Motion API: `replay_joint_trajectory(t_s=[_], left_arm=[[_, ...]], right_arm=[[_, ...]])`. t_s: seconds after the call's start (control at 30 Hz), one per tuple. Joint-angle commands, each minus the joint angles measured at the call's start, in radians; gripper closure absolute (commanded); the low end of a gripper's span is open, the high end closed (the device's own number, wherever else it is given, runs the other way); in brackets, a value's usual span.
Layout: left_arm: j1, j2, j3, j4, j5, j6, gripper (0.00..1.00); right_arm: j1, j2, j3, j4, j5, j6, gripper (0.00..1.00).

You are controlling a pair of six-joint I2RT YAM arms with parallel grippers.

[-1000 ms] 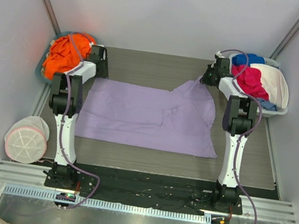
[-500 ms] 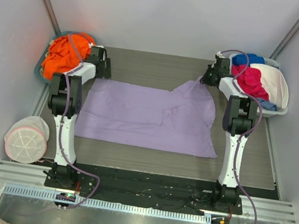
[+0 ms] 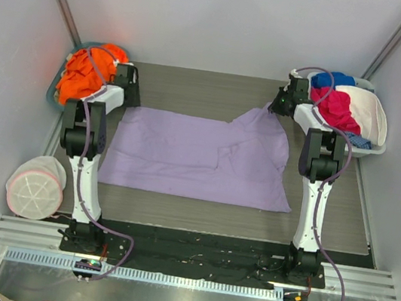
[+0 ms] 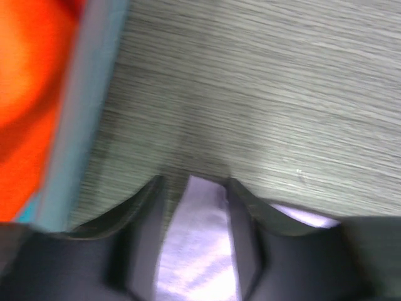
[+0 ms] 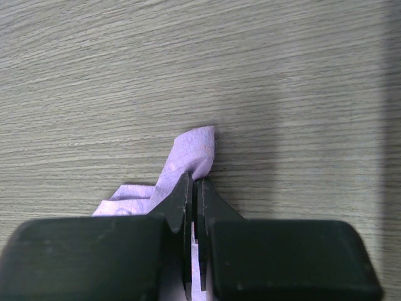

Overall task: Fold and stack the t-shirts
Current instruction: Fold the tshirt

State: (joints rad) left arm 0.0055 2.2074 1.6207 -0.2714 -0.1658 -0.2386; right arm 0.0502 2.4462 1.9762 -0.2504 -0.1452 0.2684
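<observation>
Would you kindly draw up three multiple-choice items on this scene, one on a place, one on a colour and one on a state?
1. Where is the orange shirt?
A) in the far-left bin
B) at the near right corner
C) in the centre

2. What colour is the spread shirt?
A) teal
B) lavender
C) white

3. How is the right end effector?
A) wide open
B) shut on nothing
C) shut on the spread shirt's corner

Answers:
1 A, since orange cloth fills the bin at far left.
2 B, since the cloth shows pale purple.
3 C, since the right wrist view shows it pinching a lavender fold.
</observation>
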Motion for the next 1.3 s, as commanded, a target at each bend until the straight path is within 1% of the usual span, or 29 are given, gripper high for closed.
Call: replay_joint_trajectory(t_s=[0.0,0.03,0.1,0.13,0.17,0.2,0.23,0.27,0.47,0.5,0.53,0.57,0.6,0.67,0.7,0.8,1.27], left_arm=[[0.039,0.0,-0.007,-0.065,-0.04,-0.005,0.61],[0.039,0.0,-0.007,-0.065,-0.04,-0.007,0.69],[0.039,0.002,-0.007,-0.065,-0.044,-0.007,0.79],[0.039,0.003,-0.007,-0.066,-0.046,-0.007,0.86],[0.039,0.003,-0.005,-0.065,-0.047,-0.007,0.9],[0.039,0.005,-0.004,-0.066,-0.047,-0.005,0.96],[0.04,0.005,-0.004,-0.068,-0.047,-0.005,0.99],[0.039,0.006,-0.002,-0.068,-0.047,-0.007,1.0],[0.039,0.006,-0.002,-0.069,-0.037,-0.011,1.0],[0.039,0.005,-0.001,-0.069,-0.034,-0.013,0.98],[0.039,0.002,0.002,-0.069,-0.035,-0.013,0.89],[0.039,0.003,0.005,-0.069,-0.037,-0.016,0.74],[0.039,0.003,0.007,-0.072,-0.038,-0.015,0.53],[0.039,-0.002,0.008,-0.077,-0.041,-0.018,0.39],[0.037,-0.005,0.005,-0.077,-0.04,-0.016,0.28],[0.037,-0.028,-0.015,-0.074,-0.028,-0.022,0.25],[0.037,-0.112,-0.055,-0.054,-0.005,-0.039,0.27]], right_arm=[[-0.003,-0.007,0.001,-0.001,-0.014,0.006,0.99],[-0.003,-0.006,0.001,0.0,-0.014,0.006,0.99],[-0.003,-0.003,0.003,-0.001,-0.013,0.009,0.99],[-0.003,-0.003,0.003,0.0,-0.014,0.009,0.99],[-0.003,-0.001,0.001,0.0,-0.014,0.009,0.99],[-0.003,-0.003,0.004,0.0,-0.011,0.008,0.99],[-0.004,-0.003,0.004,0.0,-0.013,0.009,0.99],[-0.004,-0.003,0.004,0.0,-0.01,0.009,0.99],[-0.004,-0.012,0.007,0.0,-0.008,0.011,0.99],[-0.004,-0.012,0.009,-0.001,-0.007,0.011,0.99],[-0.006,-0.012,0.007,-0.001,-0.008,0.009,0.99],[-0.004,-0.01,0.009,-0.003,-0.007,0.011,0.99],[-0.004,-0.01,0.01,-0.001,-0.007,0.009,0.99],[-0.004,-0.009,0.009,-0.003,-0.008,0.011,0.99],[-0.006,-0.009,0.006,-0.004,-0.01,0.011,0.99],[-0.004,-0.007,0.006,-0.004,-0.016,0.011,0.99],[-0.004,0.0,0.004,-0.004,-0.033,0.018,0.99]])
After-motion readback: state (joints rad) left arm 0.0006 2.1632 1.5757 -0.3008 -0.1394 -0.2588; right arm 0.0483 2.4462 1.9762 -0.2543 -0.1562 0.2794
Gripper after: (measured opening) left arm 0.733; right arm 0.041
